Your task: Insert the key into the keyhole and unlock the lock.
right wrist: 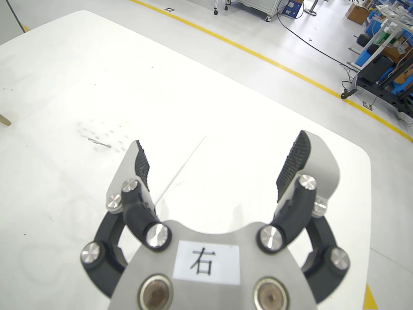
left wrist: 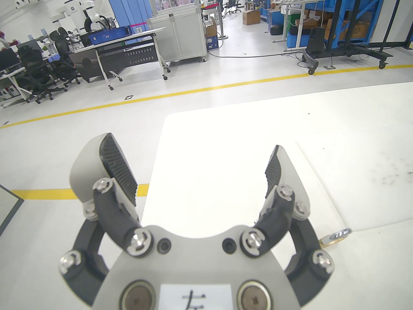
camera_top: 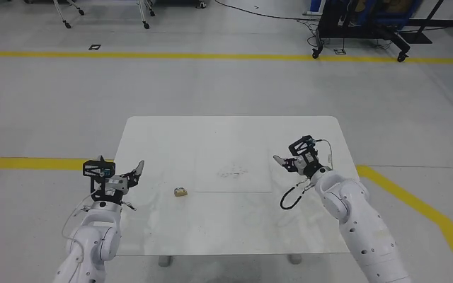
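Left gripper [left wrist: 193, 146] and right gripper [right wrist: 220, 139] gape empty. The key [right wrist: 99, 143] lies apart from the lock [camera_top: 181, 192]; best pinch its head squarely.

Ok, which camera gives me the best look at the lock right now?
The top view: the lock lies whole and unobstructed on the table, though small. The left wrist view catches part of it, side-on, beside the left hand. The right wrist view has a tan sliver at the frame edge, likely the lock.
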{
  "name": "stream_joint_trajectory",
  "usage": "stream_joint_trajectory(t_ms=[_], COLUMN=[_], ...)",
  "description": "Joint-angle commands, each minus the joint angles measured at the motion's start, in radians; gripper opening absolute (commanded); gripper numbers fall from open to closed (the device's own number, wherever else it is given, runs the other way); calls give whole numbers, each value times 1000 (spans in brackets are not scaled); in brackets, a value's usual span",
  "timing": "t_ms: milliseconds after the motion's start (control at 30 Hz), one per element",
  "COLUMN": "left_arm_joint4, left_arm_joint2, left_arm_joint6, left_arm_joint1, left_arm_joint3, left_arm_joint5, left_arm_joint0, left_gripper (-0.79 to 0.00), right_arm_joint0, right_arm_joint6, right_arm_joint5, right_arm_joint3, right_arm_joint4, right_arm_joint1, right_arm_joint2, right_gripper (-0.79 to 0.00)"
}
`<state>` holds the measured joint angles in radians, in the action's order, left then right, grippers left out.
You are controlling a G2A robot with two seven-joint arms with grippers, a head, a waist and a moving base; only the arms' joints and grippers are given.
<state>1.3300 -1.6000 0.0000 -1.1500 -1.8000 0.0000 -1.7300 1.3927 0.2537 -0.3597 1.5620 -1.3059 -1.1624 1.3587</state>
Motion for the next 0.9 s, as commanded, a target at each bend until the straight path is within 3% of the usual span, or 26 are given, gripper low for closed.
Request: stream_joint_trajectory(t_ms=[0, 133, 267, 300, 333, 400, 500, 567, 600, 667, 800, 867], left_arm_joint4=[0, 0, 0, 0, 0, 0, 0, 0, 0, 0, 0, 0], left_arm_joint2=[0, 0, 0, 0, 0, 0, 0, 0, 0, 0, 0, 0], left_arm_joint6=[0, 0, 0, 0, 0, 0, 0, 0, 0, 0, 0, 0], left_arm_joint1=[0, 0, 0, 0, 0, 0, 0, 0, 0, 0, 0, 0], left_arm_joint3=[0, 0, 0, 0, 0, 0, 0, 0, 0, 0, 0, 0], left_arm_joint5=[0, 0, 0, 0, 0, 0, 0, 0, 0, 0, 0, 0], left_arm_joint0=[0, 0, 0, 0, 0, 0, 0, 0, 0, 0, 0, 0], left_gripper=[0, 0, 0, 0, 0, 0, 0, 0, 0, 0, 0, 0], right_arm_joint0=[-78, -201, -303, -323, -342, -375, -418, -448, -463, -488, -525, -540], right_arm_joint6=[18, -56, -159, -188, -214, -254, -283, -290, -293, -300, -320, -330], right_arm_joint5=[-164, -377, -519, -547, -559, -554, -513, -497, -493, -487, -489, -490], right_arm_joint3=[-89, -256, -372, -391, -411, -445, -491, -530, -548, -579, -626, -647], right_arm_joint4=[35, 50, -65, -104, -142, -215, -297, -314, -319, -323, -336, -339], right_arm_joint1=[-3, -12, -21, -23, -26, -33, -49, -63, -70, -84, -104, -112], right_arm_joint2=[-42, -125, -216, -242, -264, -312, -383, -424, -442, -477, -529, -546], right_gripper=[0, 0, 0, -34, -169, -336, -299, -191, -191, -228, -394, -440])
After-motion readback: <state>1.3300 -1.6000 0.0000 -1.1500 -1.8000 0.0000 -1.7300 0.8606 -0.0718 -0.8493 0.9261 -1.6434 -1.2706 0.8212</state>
